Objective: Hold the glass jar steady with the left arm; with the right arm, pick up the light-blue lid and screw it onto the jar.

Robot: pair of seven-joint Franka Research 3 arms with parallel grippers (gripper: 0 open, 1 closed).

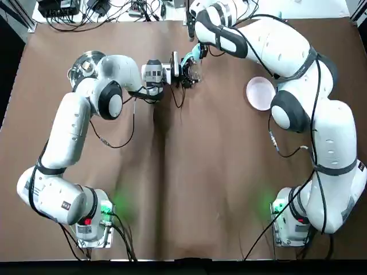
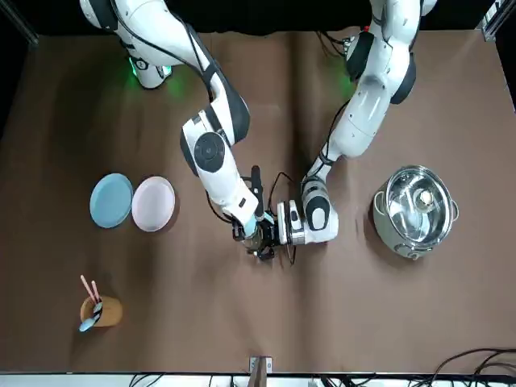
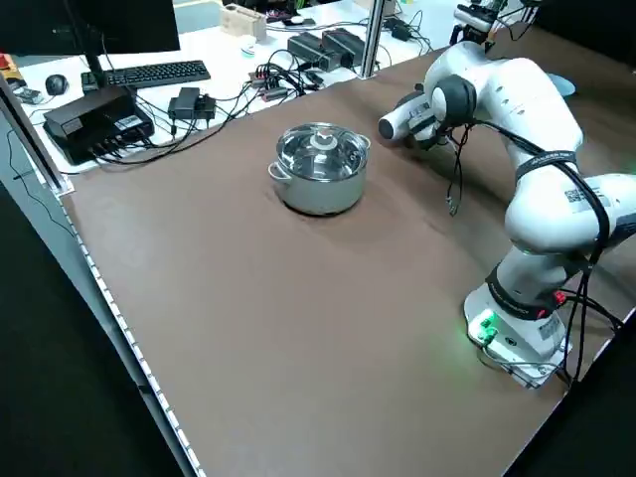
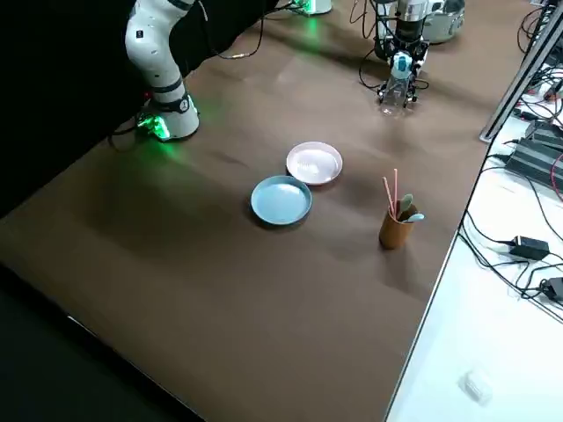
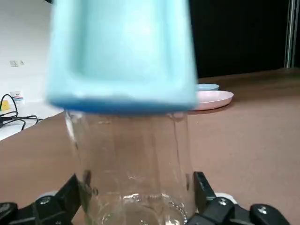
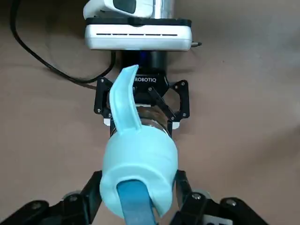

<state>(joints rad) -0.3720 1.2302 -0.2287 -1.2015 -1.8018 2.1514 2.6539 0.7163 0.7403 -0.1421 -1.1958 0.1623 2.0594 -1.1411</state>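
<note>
The left gripper (image 5: pixel 137 185) is clamped on the glass jar (image 5: pixel 133 145), whose base is cut off from view. Above its fingers the light-blue lid (image 6: pixel 138 159) hides the jar's mouth, and the right gripper (image 6: pixel 138 183) is pinched around that lid.

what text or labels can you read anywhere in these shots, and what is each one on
"ROBOTIQ": on the black body of the left claw, which is shut on the jar; it shows in the right wrist view, beyond the lid held in the right claw.
Sticker on the left arm: too small to read.
Keyboard keys: too small to read.
</note>
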